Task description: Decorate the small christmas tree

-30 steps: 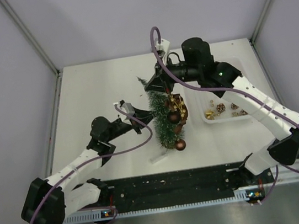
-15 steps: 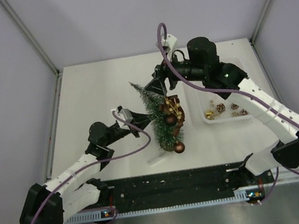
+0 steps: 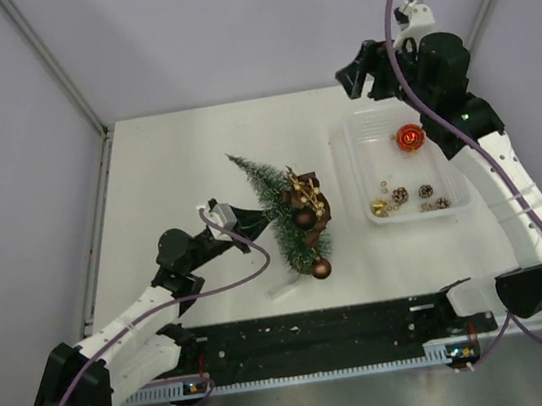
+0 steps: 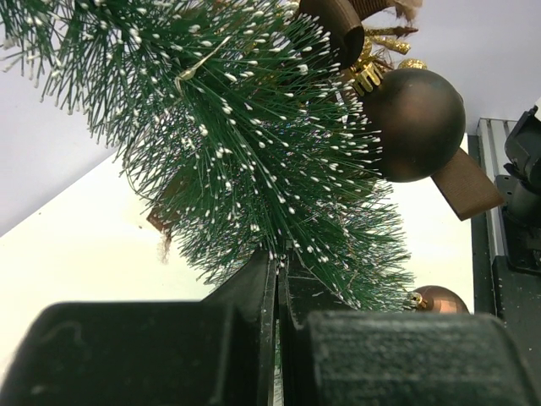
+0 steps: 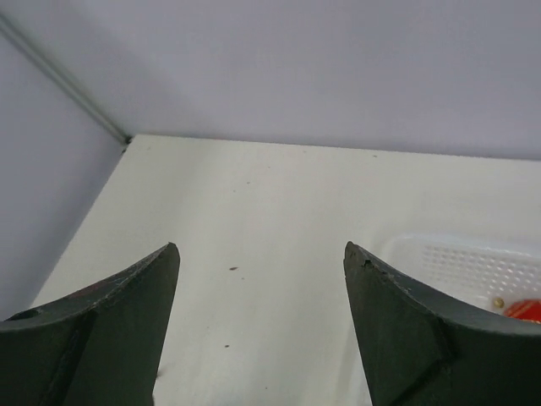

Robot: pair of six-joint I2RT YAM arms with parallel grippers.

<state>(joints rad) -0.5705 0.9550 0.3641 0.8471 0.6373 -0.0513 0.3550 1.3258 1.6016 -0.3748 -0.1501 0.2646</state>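
Tree: the small christmas tree leans mid-table, just left of the tray, tip tilted far-left.
Left gripper: the left gripper is pinched tight on its lower bristles.
Right gripper: the right gripper is spread wide and empty, high by the tray's far corner.
Risk: that thin bristle hold could slip, so the tree topples and the brown bauble drops.
Textures: wiry white-tipped bristles, a glossy round bauble, clear plastic.
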